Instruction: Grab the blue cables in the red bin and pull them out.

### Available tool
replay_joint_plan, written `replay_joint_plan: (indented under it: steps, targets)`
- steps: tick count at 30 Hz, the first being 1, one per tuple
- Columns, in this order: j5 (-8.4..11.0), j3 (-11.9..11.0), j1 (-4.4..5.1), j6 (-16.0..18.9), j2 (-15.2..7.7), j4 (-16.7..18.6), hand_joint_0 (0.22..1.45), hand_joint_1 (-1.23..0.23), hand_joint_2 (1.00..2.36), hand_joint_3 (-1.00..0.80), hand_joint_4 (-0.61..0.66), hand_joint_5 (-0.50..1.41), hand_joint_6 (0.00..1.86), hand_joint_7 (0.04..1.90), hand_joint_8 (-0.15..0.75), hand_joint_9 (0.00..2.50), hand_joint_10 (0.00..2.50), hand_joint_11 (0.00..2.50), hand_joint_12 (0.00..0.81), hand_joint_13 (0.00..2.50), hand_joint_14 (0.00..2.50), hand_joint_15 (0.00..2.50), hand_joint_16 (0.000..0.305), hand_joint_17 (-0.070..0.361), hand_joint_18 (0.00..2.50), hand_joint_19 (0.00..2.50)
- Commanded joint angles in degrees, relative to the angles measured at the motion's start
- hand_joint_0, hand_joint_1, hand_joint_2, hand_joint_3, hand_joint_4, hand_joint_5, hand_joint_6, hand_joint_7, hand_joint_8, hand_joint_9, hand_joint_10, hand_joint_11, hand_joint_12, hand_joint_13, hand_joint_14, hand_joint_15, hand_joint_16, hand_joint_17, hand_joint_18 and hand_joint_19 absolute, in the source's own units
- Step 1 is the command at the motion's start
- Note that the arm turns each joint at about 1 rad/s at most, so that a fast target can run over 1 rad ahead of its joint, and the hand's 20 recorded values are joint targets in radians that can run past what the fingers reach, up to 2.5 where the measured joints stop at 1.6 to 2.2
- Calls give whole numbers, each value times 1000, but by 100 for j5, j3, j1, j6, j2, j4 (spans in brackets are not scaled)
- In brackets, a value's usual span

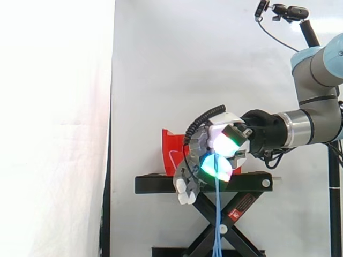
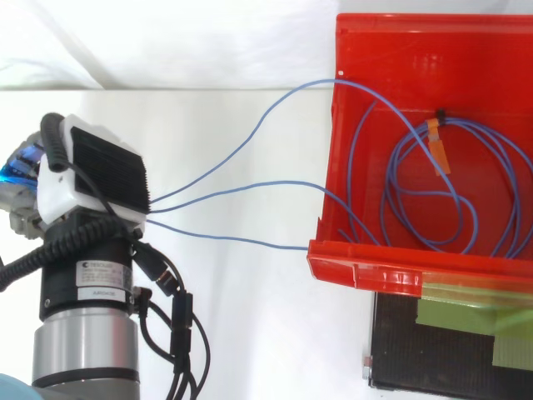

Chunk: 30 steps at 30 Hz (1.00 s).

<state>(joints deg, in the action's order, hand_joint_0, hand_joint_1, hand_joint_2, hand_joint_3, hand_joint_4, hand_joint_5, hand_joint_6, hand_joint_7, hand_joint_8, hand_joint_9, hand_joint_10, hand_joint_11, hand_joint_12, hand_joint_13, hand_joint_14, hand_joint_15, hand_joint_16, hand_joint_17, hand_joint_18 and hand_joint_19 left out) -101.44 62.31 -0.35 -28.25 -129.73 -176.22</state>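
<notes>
**Hand clamped on blue cables, loops in the bin**

A white curtain point(image 1: 161, 64) backs the scene. The arm point(image 1: 316, 69) comes in from the right of the side view and reaches level toward the black stand point(image 1: 214, 183), a scissor-legged platform that carries the red bin point(image 2: 416, 50).

The hand point(image 1: 201, 142) sits in front of the bin, off its open side. Its fingers are curled inward and pressed together around the blue cables point(image 2: 225, 193), with green and cyan pads point(image 1: 225, 143) glowing at the grip.

In the top view three strands run from under the hand across the white surface to the bin, one over its back corner and two to its low front wall. Inside, the rest lies in loose overlapping loops, bound at one spot by a small orange tie point(image 2: 437, 146). In the side view strands hang straight down from the hand in front of the stand.
</notes>
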Motion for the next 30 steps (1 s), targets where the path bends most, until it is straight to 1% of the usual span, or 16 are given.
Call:
replay_joint_plan:
  steps: [1,2,10,21,23,28,30]
  targets:
    - [27,0,0,193,-8,-9,915,-800,1000,-1000,172,900,618,543,286,710,22,547,363,823,17,467,48,108,648,482]
    - [27,0,0,237,1,0,915,-801,1000,-1000,169,901,618,543,285,711,20,539,362,832,18,489,48,108,668,497]
    - [27,0,0,219,-8,0,918,-801,1000,-1000,171,900,613,548,287,707,21,541,372,946,23,633,48,108,747,561]
    - [27,0,-9,201,1,-9,920,-802,1000,-1000,164,900,609,552,288,745,21,597,375,931,22,616,49,110,753,579]
    - [27,0,-9,201,-8,-9,919,-802,1000,-1000,163,900,609,551,282,774,27,702,378,927,21,615,49,111,751,581]
    - [27,0,-18,201,1,0,919,-801,1000,-1000,164,894,618,552,285,853,29,847,381,914,21,616,49,111,750,582]
    - [27,0,-18,201,-8,0,920,-800,1000,-1000,154,894,620,544,290,864,28,866,378,911,21,612,49,111,750,583]
